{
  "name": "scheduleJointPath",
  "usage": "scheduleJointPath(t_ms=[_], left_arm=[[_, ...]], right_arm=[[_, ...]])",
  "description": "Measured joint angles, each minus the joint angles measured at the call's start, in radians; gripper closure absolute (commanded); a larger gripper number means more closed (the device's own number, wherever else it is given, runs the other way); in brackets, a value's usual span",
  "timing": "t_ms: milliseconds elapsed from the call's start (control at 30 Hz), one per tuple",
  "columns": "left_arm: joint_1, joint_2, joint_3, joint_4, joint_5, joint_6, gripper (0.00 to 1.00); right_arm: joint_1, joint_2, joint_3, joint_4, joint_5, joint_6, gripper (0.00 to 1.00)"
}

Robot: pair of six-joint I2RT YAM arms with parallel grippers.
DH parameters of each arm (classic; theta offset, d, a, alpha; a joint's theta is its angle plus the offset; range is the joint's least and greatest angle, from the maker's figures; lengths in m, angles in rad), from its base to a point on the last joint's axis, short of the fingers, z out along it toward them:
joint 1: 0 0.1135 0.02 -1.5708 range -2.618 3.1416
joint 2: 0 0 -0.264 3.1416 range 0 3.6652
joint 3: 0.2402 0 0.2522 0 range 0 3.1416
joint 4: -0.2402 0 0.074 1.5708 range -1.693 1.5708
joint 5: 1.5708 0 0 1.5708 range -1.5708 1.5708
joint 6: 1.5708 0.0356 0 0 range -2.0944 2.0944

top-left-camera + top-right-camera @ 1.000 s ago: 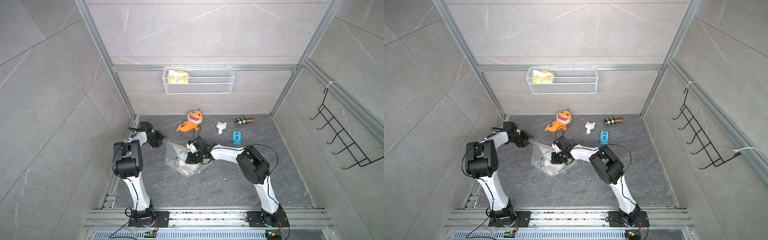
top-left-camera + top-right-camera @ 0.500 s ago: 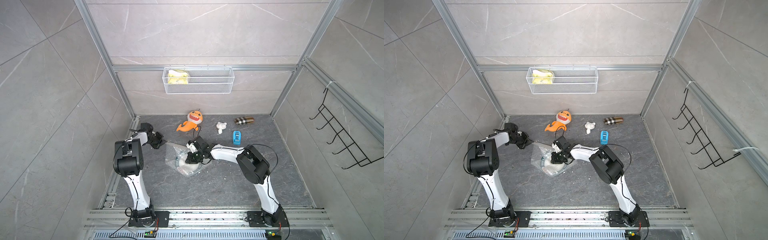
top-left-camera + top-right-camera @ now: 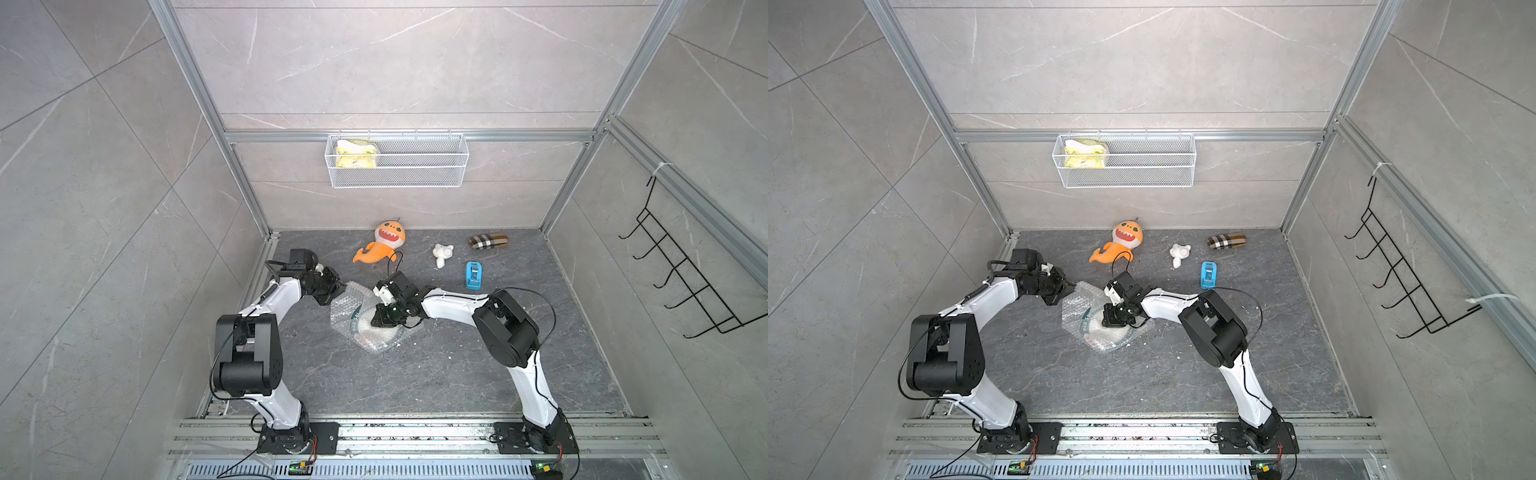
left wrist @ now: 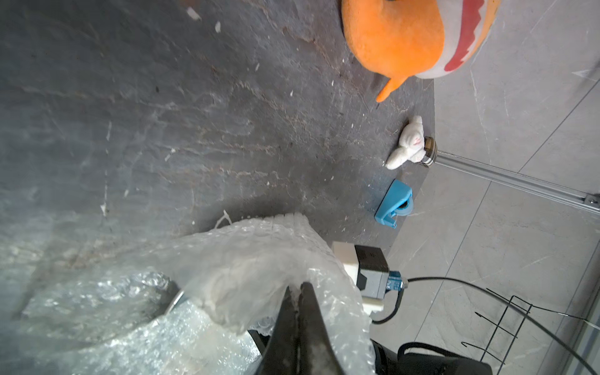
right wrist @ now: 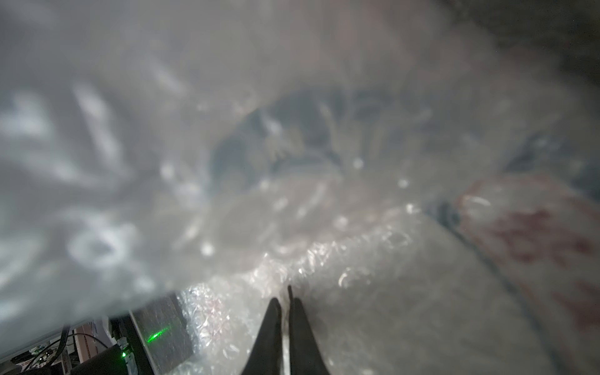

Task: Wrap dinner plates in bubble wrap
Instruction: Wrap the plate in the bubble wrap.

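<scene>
The bubble wrap (image 3: 376, 338) lies crumpled on the dark floor in both top views, folded over the dinner plate (image 3: 354, 318). Only a dark arc of the plate's rim (image 3: 1087, 321) shows through the plastic. My left gripper (image 3: 338, 289) is shut on the wrap's far left corner and holds that flap raised (image 4: 233, 269); its tips (image 4: 298, 287) pinch the sheet. My right gripper (image 3: 380, 320) rests on top of the bundle, and its jaws (image 5: 284, 300) are shut on a fold of the bubble wrap (image 5: 357, 276). The plate's dark rim (image 5: 246, 152) is blurred behind plastic there.
Behind the bundle lie an orange shark plush (image 3: 384, 245), a small white plush (image 3: 442, 254), a plaid case (image 3: 488, 241) and a blue tape dispenser (image 3: 473, 275). A wire basket (image 3: 397, 160) hangs on the back wall and a black hook rack (image 3: 685, 282) on the right wall.
My left gripper has moved in to the wrap's corner and shut on it. The right gripper has stayed on the bundle.
</scene>
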Motion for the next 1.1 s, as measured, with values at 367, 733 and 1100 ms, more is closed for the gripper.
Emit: scheduleJointPath(t_ms=[367,733,1100], left_arm=[[-0.148,-0.128,-0.185,0.026,-0.071,-0.147,1.0],[-0.29,-0.16,-0.255,0.102,-0.101,-0.255,1.0],[-0.304,-0.159,-0.375,0.137,-0.144,-0.257,1.0]], right_arm=[[-0.01,0.0,-0.001,0.0,-0.013,0.0,0.9],[-0.013,0.0,-0.004,0.003,-0.018,0.0,0.9],[-0.017,0.0,-0.005,0.003,-0.026,0.0,0.89]])
